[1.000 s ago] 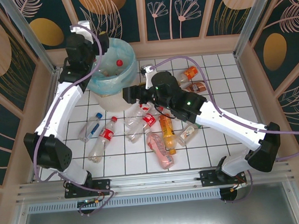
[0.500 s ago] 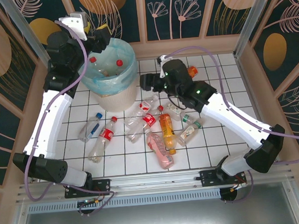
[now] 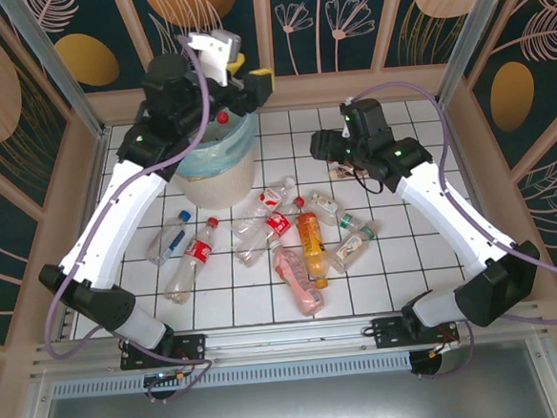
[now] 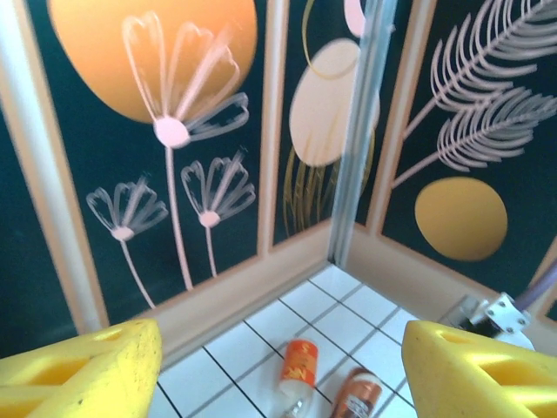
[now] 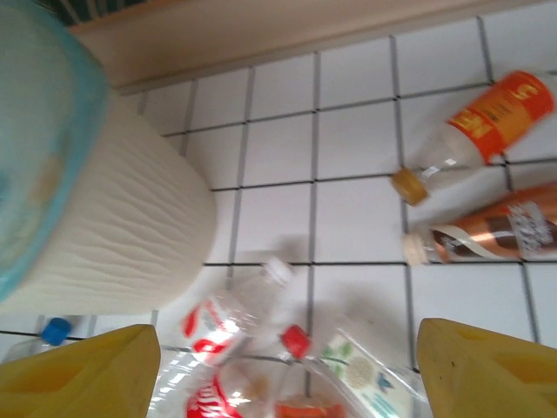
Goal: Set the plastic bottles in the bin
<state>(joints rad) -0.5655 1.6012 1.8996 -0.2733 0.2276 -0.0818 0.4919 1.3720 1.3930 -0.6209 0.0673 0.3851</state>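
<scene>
The left gripper (image 3: 253, 81) is hovering spread above the bin's (image 3: 215, 181) rim; the right gripper (image 5: 278, 370) is hanging spread beside the bin, over bottles (image 3: 310, 245).

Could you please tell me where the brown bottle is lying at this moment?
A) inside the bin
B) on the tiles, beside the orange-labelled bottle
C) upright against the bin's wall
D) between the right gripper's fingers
B: the brown bottle lies on its side on the white tiles, next to the orange-labelled bottle and well apart from the bin.
</scene>
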